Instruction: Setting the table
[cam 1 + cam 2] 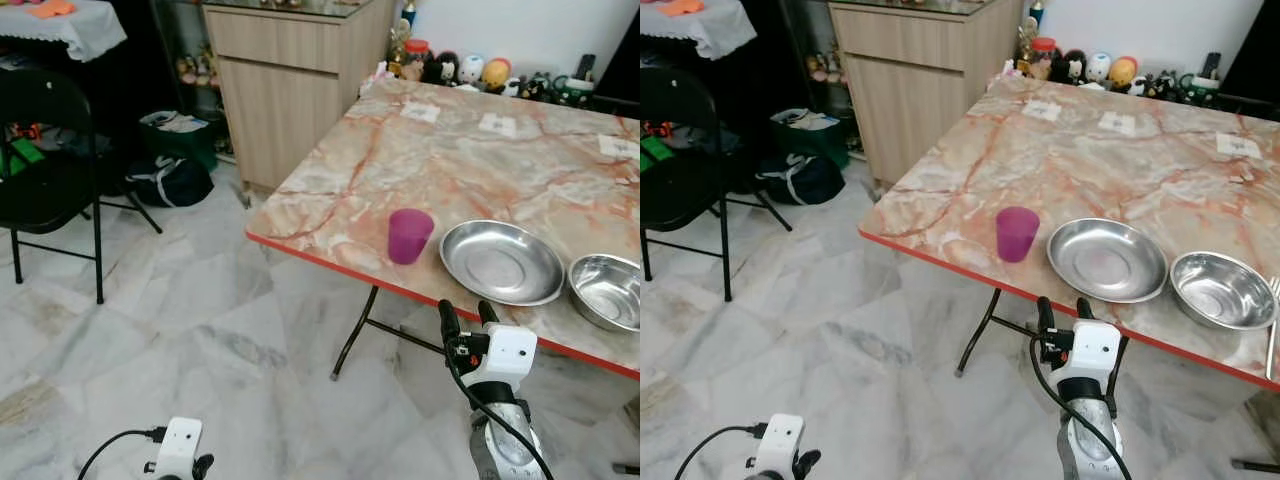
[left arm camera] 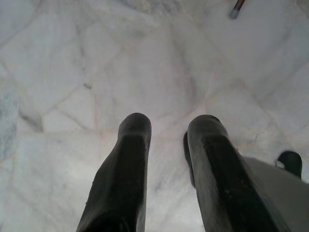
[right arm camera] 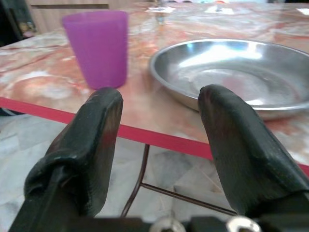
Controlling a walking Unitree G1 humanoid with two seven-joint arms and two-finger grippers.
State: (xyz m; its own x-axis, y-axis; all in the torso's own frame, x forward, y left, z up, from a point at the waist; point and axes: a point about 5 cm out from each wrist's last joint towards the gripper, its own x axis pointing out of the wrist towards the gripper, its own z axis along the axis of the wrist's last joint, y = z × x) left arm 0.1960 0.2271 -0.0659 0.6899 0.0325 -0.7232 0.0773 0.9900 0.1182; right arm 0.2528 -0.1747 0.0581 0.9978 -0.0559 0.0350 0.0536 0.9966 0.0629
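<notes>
A purple cup (image 1: 410,236) stands upright near the front edge of the marble table (image 1: 450,150). Right of it lie a shallow steel plate (image 1: 502,262) and a steel bowl (image 1: 608,290), both empty. My right gripper (image 1: 465,312) is open, raised just above and in front of the table's red edge, pointing between the cup (image 3: 99,46) and the plate (image 3: 231,72). It holds nothing. My left gripper (image 2: 169,123) hangs low over the floor, open and empty.
A black folding chair (image 1: 45,170) stands at the left. A dark bag (image 1: 168,182) lies on the floor beside a wooden cabinet (image 1: 290,90). Small figurines (image 1: 470,70) line the table's far edge. A metal utensil (image 1: 1272,340) lies right of the bowl.
</notes>
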